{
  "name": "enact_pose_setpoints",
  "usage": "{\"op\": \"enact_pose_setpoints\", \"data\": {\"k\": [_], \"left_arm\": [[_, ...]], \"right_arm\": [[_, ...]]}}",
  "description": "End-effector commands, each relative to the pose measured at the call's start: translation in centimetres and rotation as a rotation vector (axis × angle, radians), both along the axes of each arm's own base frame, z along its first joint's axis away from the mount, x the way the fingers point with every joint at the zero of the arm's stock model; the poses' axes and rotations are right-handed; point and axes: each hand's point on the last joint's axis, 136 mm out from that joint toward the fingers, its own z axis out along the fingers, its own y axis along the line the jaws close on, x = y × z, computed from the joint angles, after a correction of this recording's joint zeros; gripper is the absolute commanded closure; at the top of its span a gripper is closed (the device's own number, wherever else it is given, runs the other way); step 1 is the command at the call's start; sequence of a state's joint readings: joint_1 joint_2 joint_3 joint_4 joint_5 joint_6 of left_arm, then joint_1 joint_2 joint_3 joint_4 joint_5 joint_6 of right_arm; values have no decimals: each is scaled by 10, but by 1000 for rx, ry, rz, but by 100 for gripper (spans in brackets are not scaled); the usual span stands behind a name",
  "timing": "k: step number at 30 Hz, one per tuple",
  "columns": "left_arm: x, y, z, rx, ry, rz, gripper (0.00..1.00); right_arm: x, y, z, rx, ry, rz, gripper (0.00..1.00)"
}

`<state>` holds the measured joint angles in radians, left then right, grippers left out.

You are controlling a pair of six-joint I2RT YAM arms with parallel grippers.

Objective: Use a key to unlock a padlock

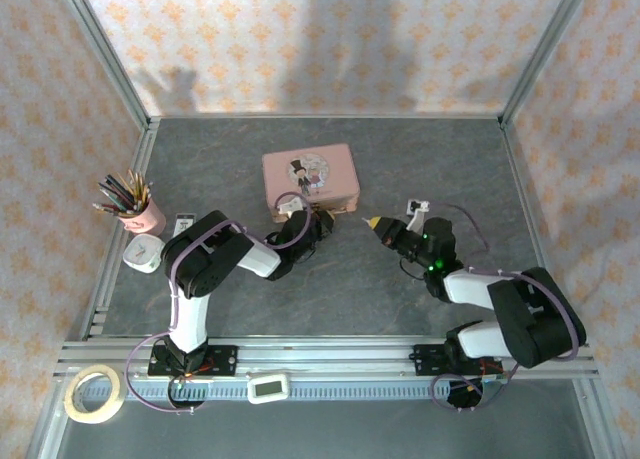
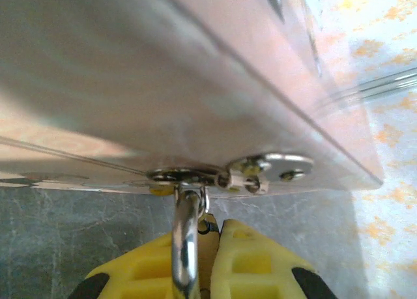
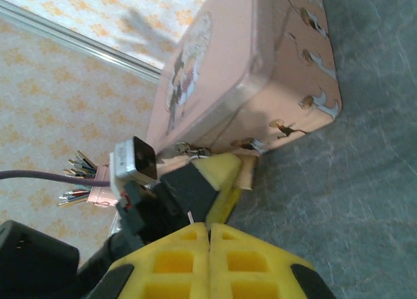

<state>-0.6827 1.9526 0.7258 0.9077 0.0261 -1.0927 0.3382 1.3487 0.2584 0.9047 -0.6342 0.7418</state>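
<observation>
The holding step looks done. The left pincer [image 2: 199, 250] is clenched on the padlock [image 2: 187, 260], whose shackle [image 2: 185, 211] rises from between the yellow fingers [image 2: 251, 260] and passes through the hasp [image 2: 195, 177] on the front of the pink tin [image 2: 195, 84], just above the fingertips. From overhead, that pincer [image 1: 297, 227] sits hard against the tin's [image 1: 310, 174] near edge.

The shackle appears to be closed through the hasp, so the lock is not yet open.

The right pincer [image 3: 210, 232] is clenched, its two fingers pressed flat together. Whether a key is pinched between them cannot be told. From its own camera, the tin [image 3: 260, 84] lies ahead of it and the left pincer [image 3: 220, 172] sits just in front of its tips. From overhead it [image 1: 377, 222] hovers over the tabletop [image 1: 420, 159], well apart from the lock and aimed towards it.

By my reckoning the task is at an early to middle stage. The lock is steadied. Left to do:
- bring the key across
- find the keyhole, which is hidden behind the left fingers here
- push in and turn
- free the shackle
</observation>
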Motion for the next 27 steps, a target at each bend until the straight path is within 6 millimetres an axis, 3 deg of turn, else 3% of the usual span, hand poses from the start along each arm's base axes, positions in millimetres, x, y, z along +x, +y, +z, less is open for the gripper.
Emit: {"op": "enact_pose_setpoints", "data": {"k": [1, 10, 14, 27], "left_arm": [[-10, -24, 50, -254, -65, -117, 100], [-22, -29, 88, -480, -110, -176, 100], [-27, -28, 103, -543, -141, -198, 100], [-36, -30, 118, -623, -155, -246, 100]], "right_arm": [[0, 4, 2, 59, 9, -12, 100], [1, 18, -11, 129, 94, -25, 100], [6, 19, -4, 162, 81, -32, 100], [20, 21, 11, 164, 38, -52, 100]]}}
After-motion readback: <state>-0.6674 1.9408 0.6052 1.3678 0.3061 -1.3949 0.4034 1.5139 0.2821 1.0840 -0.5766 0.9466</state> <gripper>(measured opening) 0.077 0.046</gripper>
